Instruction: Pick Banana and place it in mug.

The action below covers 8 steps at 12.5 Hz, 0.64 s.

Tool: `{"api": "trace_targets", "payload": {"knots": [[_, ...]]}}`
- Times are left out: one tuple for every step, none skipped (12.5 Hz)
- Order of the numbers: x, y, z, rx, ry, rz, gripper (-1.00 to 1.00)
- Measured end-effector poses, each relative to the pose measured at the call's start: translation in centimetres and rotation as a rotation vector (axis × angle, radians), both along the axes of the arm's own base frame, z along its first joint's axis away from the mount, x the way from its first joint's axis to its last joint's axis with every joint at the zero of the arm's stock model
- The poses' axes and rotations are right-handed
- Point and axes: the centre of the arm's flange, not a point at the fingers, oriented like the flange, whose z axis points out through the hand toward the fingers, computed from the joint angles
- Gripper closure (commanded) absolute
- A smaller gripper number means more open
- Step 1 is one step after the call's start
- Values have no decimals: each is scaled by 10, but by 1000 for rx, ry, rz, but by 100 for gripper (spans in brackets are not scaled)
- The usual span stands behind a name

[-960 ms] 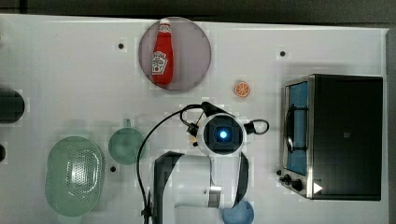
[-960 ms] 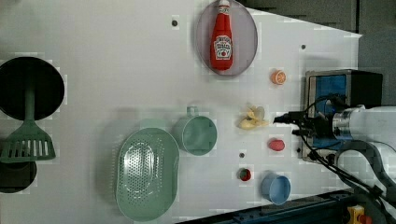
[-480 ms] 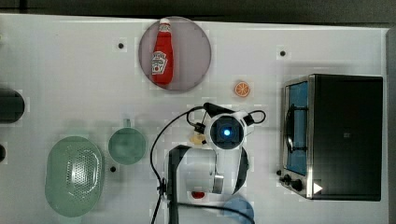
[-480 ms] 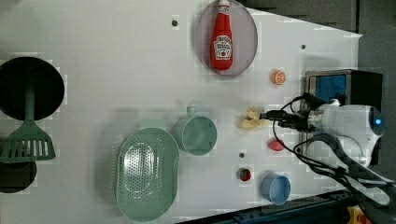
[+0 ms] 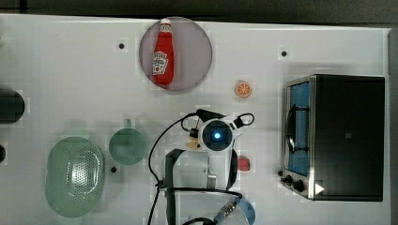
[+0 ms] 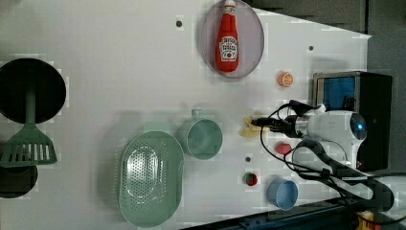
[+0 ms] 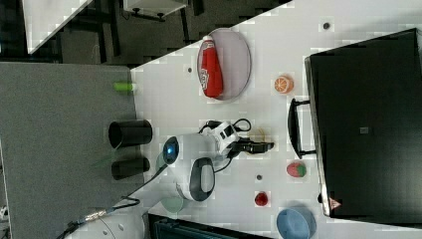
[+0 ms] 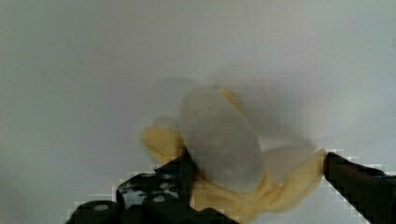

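The 2 fingers [image 8: 154,191] stood apart, straddling the banana [image 8: 224,154]; closing squarely across its pale core would secure the grip.

A robot lab: toy kitchenware on a white bolt-holed table [image 5: 56,70], cabled arm [image 5: 202,173]

Nothing legible is showing; the ketchup bottle [image 6: 228,38], upper centre of the left view, is bearing an unreadable label.
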Motion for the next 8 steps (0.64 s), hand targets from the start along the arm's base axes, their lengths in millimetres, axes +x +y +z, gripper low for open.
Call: {"api": "trace_targets", "payload": {"knots": [[3,7,0,5,-12,14,-43],[4,10,1,7,-25,24,-18],[5,11,3,7,-33,24,4],[3,9,3,7,-35,19,25],[4,8,6,8,-40,16,45],[6,4,8,4,-47,9,46],[6,-2,10,0,-47,0,46],[5,-5,14,2,-41,-13,45]]}}
